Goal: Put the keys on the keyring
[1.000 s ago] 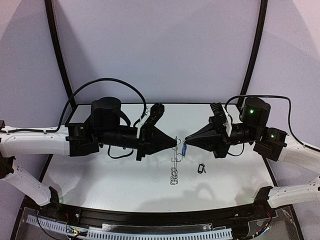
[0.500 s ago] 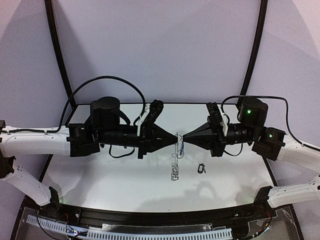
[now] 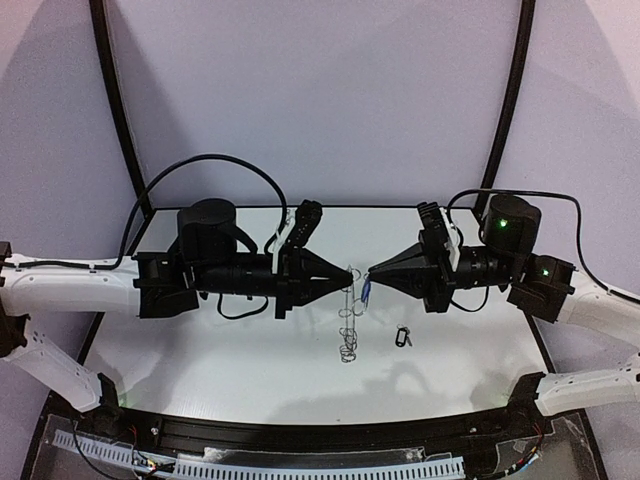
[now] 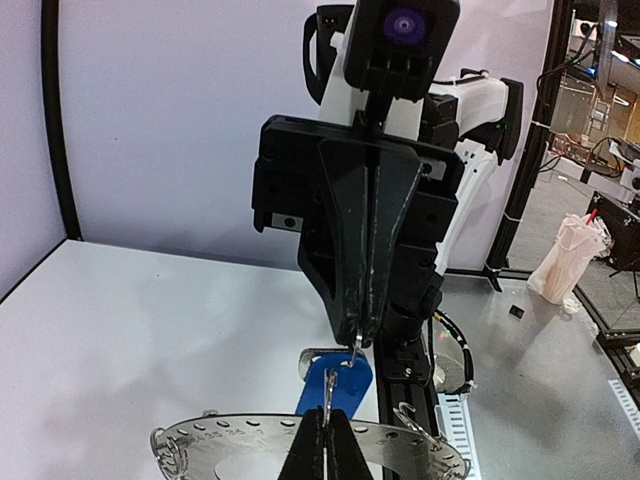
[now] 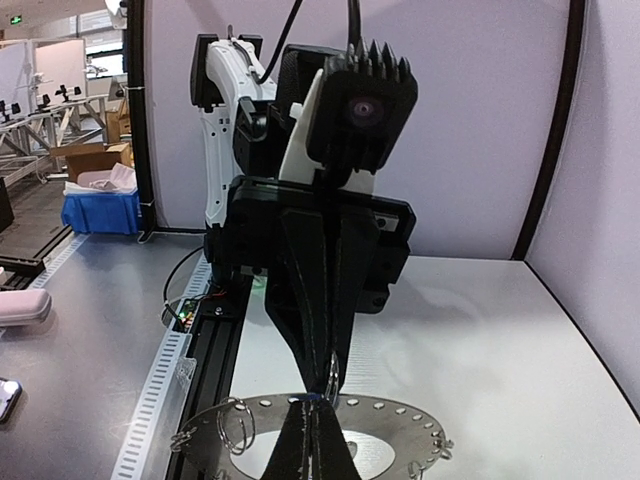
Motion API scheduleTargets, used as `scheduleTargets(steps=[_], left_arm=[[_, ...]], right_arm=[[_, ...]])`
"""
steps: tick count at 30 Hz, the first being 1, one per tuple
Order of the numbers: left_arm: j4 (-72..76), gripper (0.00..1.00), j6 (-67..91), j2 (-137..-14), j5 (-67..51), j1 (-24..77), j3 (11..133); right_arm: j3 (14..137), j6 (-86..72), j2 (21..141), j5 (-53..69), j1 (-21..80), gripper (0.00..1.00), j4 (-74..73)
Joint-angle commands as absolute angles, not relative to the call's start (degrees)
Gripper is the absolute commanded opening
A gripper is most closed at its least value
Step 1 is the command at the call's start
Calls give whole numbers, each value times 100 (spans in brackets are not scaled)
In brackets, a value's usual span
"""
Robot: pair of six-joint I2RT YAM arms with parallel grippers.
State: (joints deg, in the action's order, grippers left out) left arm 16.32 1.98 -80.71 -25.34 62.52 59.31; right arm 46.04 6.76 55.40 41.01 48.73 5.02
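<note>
Left gripper [image 3: 350, 272] is pinched shut on a wire loop of the keyring [image 3: 347, 322], which hangs edge-on below it at frame centre. Facing it tip to tip, the right gripper [image 3: 372, 275] is clamped on the blue-tagged key [image 3: 365, 291]. Half a second ago the two tips nearly met; now the right one sits slightly further right, though closer than a second ago. The black-headed key [image 3: 402, 338] lies unmoved on the tabletop [image 3: 200, 360], lower right of the ring
</note>
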Motion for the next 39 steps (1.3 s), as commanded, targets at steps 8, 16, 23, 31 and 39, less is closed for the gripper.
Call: scheduleTargets(steps=[8,16,23,31,39], left_arm=[[1941,1,305,-7809,-2660,6252,5826],[1926,1,290,-7853,-2686,6254,5845],[1874,1,247,-7866,-2652,6252,5852],[1877,1,220,-7874,-2579,6255,5845],[1893,1,244,-7894,-2595,6257,5842]], right_arm=[[4654,403,5578,3985,4931,0,517],[4786,335,5807,4098,4939,0,556],[4764,273,5766,4139,4946,0,637],[4751,147,5712,4297,4944,0,729],[4807,88,5748,4406,4948,0,721]])
